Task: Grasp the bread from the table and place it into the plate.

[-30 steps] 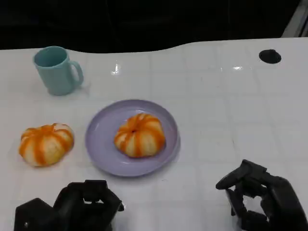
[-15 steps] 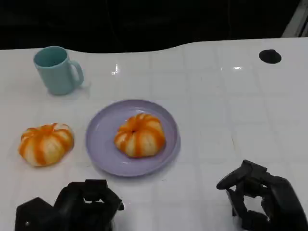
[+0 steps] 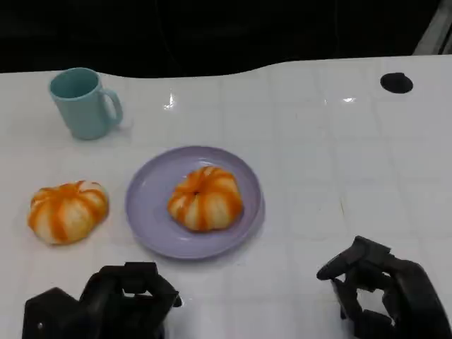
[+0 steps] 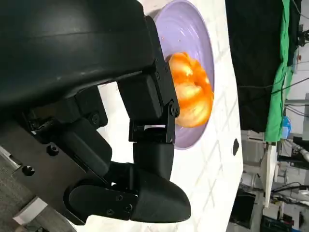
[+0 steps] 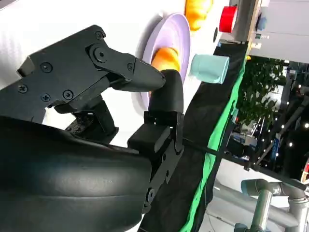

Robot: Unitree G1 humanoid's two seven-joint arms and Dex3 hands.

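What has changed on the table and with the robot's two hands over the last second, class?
Nothing visibly changed. One bread lies on the plate, the other bread on the table beside it, the mug behind. The left hand and right hand stay low at the near edge, holding nothing.

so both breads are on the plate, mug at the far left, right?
Not quite. In the head view one bread sits on the plate; the other bread lies on the table, left of the plate. The mug is at the far left.
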